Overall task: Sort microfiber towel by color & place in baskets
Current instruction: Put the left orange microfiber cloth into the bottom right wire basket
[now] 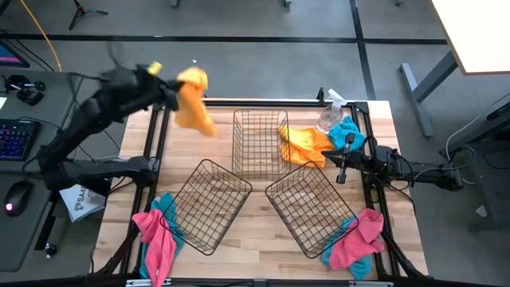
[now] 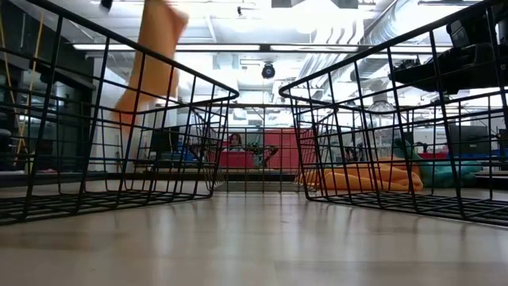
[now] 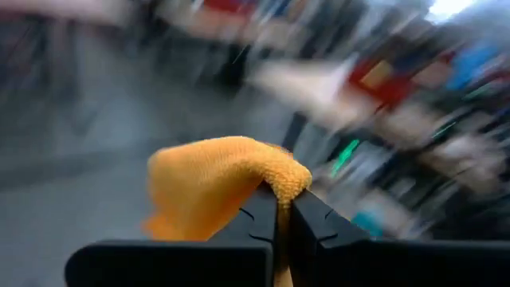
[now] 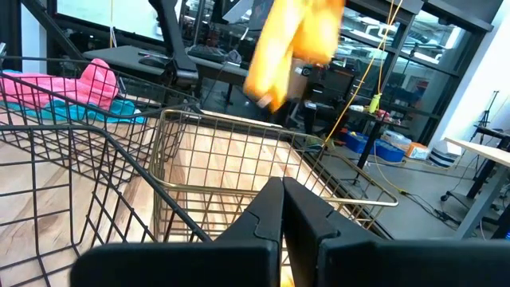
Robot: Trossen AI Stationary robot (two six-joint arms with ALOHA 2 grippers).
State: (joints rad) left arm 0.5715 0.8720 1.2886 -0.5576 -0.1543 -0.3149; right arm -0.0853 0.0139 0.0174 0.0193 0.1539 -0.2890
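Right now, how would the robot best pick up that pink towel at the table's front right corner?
Pinch the pink towel at its raised bunched fold, coming straight down from above. It lies crumpled over a blue towel beside a basket, so a sideways approach would likely snag.

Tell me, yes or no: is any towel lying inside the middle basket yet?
No. In the high view the middle basket holds nothing; the left hand holds the yellow-orange towel beside it, off the table's far-left corner.

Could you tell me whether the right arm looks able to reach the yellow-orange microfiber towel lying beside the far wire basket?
Probably yes. The right gripper, fingers shut, sits right beside that crumpled yellow-orange microfiber towel, which lies on the table with nothing over it. The clear plastic spray bottle stands close behind, so it might get nudged.
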